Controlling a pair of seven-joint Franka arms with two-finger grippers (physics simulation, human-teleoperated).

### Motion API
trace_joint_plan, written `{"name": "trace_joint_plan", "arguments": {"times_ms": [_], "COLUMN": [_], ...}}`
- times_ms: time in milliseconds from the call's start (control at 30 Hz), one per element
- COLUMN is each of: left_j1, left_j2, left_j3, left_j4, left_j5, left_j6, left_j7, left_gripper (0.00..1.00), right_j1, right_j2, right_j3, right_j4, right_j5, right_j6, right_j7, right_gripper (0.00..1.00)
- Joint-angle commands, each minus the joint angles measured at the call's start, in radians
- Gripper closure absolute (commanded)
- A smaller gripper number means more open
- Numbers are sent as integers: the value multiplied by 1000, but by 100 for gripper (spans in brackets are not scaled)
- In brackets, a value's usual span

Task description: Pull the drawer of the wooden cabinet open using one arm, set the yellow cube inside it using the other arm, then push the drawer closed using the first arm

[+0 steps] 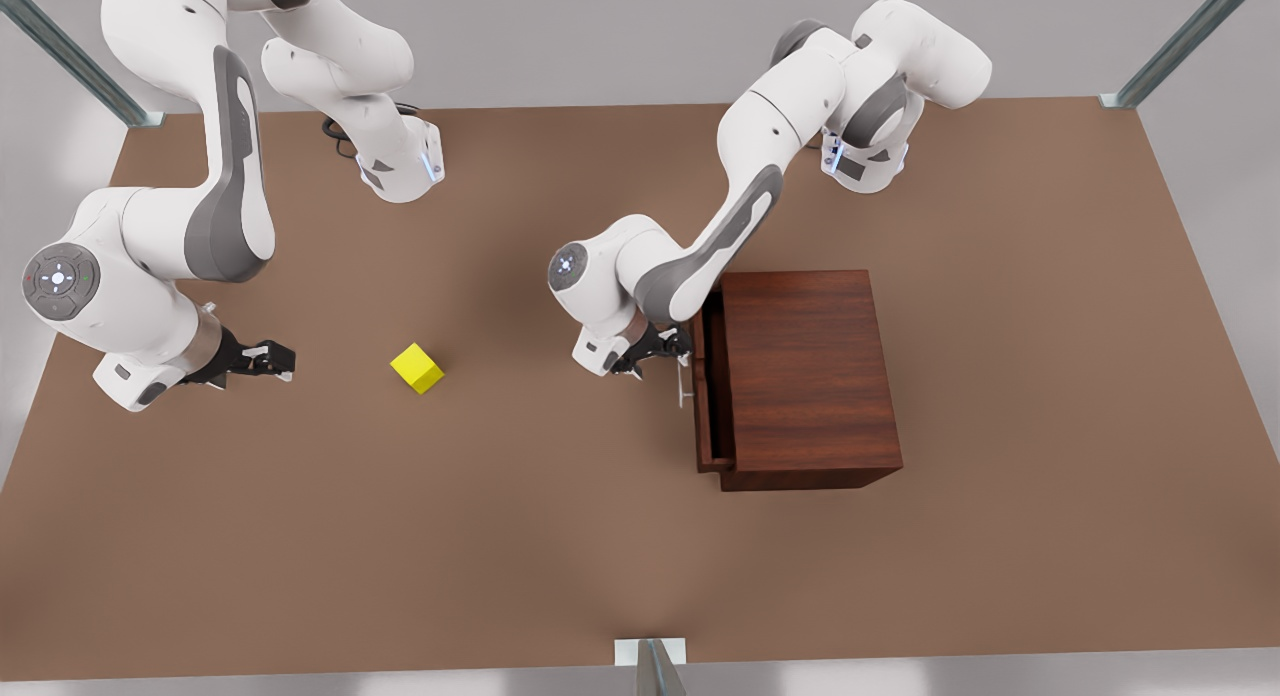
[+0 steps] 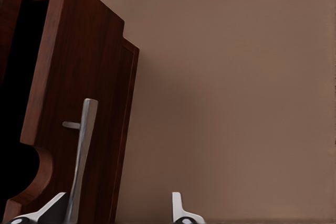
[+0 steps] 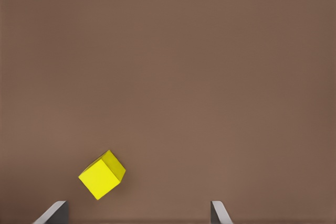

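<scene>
The wooden cabinet (image 1: 810, 376) stands on the table at the front view's right. Its drawer (image 1: 706, 396) sticks out a little toward the front view's left. The thin silver handle (image 1: 683, 381) is on the drawer front (image 2: 79, 77). My left gripper (image 1: 660, 354) is open at that handle (image 2: 81, 150), and the bar lies just inside one fingertip (image 2: 55, 209). The yellow cube (image 1: 417, 367) rests on the table, tilted and apart from both grippers. My right gripper (image 1: 285, 361) hangs open at the front view's left, a short way from the cube (image 3: 102, 174), with nothing between its fingers.
The brown table (image 1: 560, 536) spreads wide around the cube and in front of the cabinet. Both arm bases (image 1: 400, 166) stand at the far edge. Metal frame posts (image 1: 650, 666) rise at the table's edges and corners.
</scene>
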Motion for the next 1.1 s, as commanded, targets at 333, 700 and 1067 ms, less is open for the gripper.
{"name": "trace_joint_plan", "arguments": {"times_ms": [333, 700, 1067], "left_j1": [-12, -18, -25], "left_j2": [-1, 0, 2], "left_j3": [-5, -7, -13], "left_j4": [-1, 0, 5], "left_j5": [-4, -4, -4], "left_j6": [14, 37, 51], "left_j7": [-41, -61, -76], "left_gripper": [0, 0, 0], "right_j1": [0, 0, 0], "right_j2": [-1, -1, -1], "right_j3": [0, 0, 0], "right_j4": [0, 0, 0], "right_j5": [1, 1, 1], "right_j6": [0, 0, 0], "right_j7": [-1, -1, -1], "right_gripper": [0, 0, 0]}}
